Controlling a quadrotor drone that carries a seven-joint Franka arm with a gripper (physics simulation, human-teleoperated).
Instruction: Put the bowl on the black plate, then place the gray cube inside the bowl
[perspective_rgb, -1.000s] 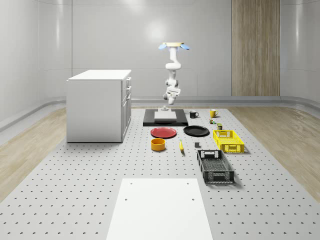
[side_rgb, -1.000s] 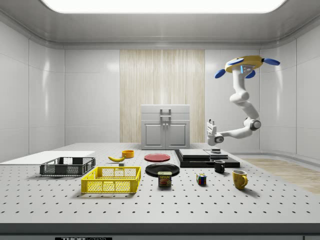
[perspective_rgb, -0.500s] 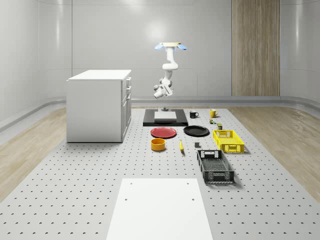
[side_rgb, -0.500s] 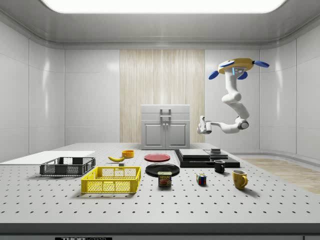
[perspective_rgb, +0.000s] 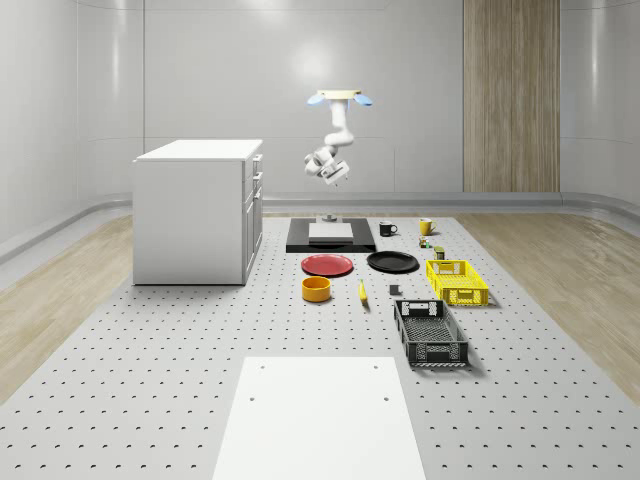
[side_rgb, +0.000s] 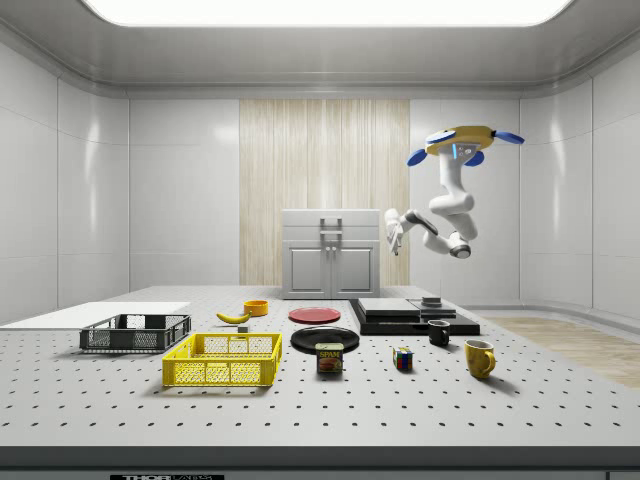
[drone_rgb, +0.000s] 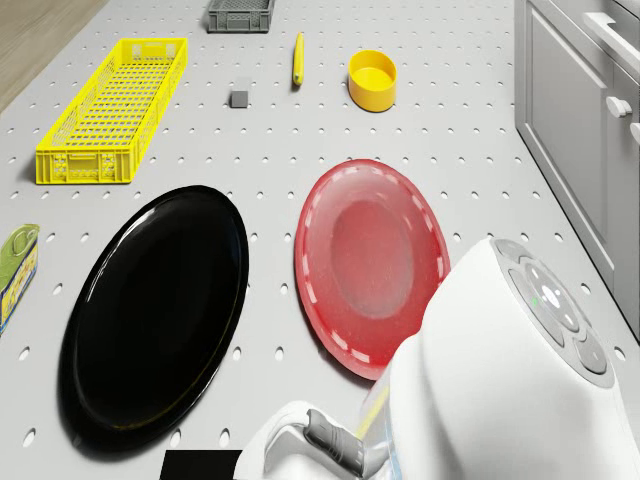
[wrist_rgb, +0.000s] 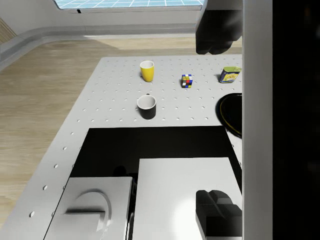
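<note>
1. While the drone hovers over the black platform at the table's far end, the gripper hangs high at upper centre; the round yellow bowl sits well below it, left of the glossy black plate.
2. Side view: the bowl lies down and left of the gripper, past the red plate.
3. Drone view: the small gray cube sits near the bowl.
4. Whether the gripper is spread or pressed together, I cannot tell.

red plate, yellow crate, banana
</note>
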